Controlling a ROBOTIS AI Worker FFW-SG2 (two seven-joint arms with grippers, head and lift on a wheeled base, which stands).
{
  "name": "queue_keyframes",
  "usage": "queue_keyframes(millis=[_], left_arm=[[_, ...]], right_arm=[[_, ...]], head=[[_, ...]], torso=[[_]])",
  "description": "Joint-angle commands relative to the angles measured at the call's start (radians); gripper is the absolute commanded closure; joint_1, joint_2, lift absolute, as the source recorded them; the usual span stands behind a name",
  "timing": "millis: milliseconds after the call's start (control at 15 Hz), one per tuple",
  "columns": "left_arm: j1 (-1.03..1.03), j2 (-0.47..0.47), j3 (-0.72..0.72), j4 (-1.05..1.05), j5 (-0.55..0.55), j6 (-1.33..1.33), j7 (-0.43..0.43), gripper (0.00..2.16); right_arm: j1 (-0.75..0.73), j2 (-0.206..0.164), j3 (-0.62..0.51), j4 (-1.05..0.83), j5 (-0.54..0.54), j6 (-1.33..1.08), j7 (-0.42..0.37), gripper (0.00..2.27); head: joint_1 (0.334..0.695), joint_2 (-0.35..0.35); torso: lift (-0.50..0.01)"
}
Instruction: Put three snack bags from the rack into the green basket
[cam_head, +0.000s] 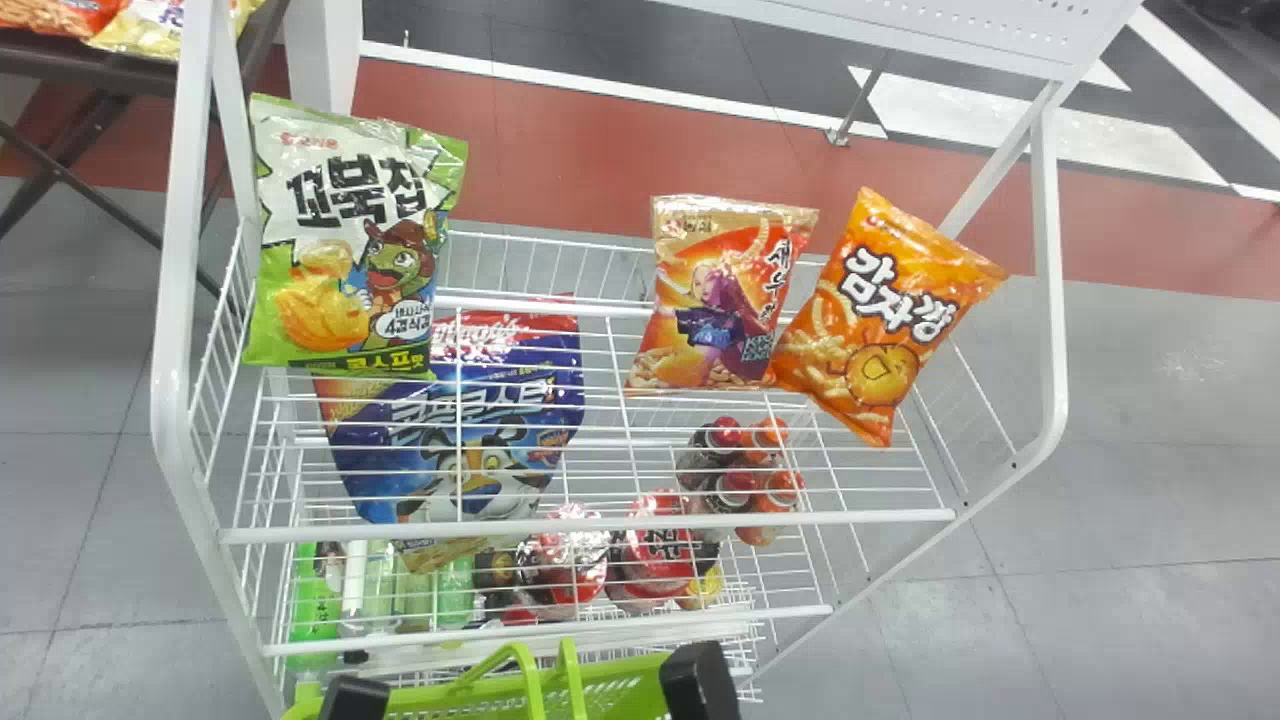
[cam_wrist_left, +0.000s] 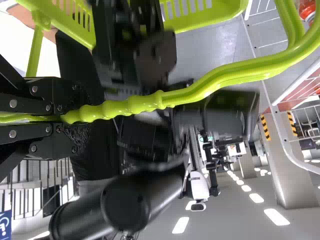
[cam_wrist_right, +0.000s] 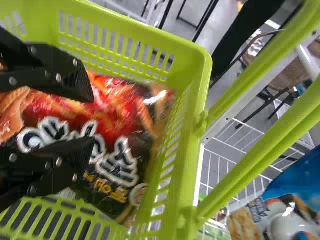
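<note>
Red/blk snack bag (cam_wrist_right: 120, 107), wht lettering, glossy (crinkled), in grn basket (cam_wrist_right: 188, 140)

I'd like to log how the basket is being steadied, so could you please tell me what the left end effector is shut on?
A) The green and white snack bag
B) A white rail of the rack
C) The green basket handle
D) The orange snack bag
C: the left wrist view shows the left end effector clamped around the green basket handle, which runs out from its grip.

Left fingers (cam_wrist_left: 45, 95) clamped; right fingers (cam_wrist_right: 62, 75) parted.
</note>
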Motion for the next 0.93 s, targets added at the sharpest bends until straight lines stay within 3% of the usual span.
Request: queue_keyframes(millis=[0, 467, 600, 733, 867], left_arm=[[0.000, -0.003, 0.005, 0.001, 0.005, 0.000, -0.003, 1.41], [0.000, -0.003, 0.009, 0.005, 0.009, -0.006, -0.012, 1.41], [0.000, -0.003, 0.000, 0.008, 0.006, -0.006, -0.010, 1.41], [0.000, -0.003, -0.002, 0.006, 0.006, -0.006, -0.009, 1.41], [0.000, -0.003, -0.006, 0.008, 0.005, -0.006, -0.007, 1.41]], right_arm=[[0.049, -0.002, -0.051, -0.103, 0.061, 0.011, -0.002, 0.06], [0.072, 0.037, -0.339, -0.172, -0.134, -0.355, -0.055, 0.09], [0.029, 0.056, -0.358, -0.124, -0.135, -0.560, -0.111, 0.09], [-0.066, 0.100, -0.351, -0.020, -0.114, -0.664, -0.131, 0.09], [-0.147, 0.103, -0.304, 0.084, -0.049, -0.790, -0.199, 0.09]], head=[[0.695, -0.350], [0.695, -0.350], [0.695, -0.350], [0.695, -0.350], [0.695, -0.350]], torso=[[0.000], [0.000], [0.000], [0.000], [0.000]])
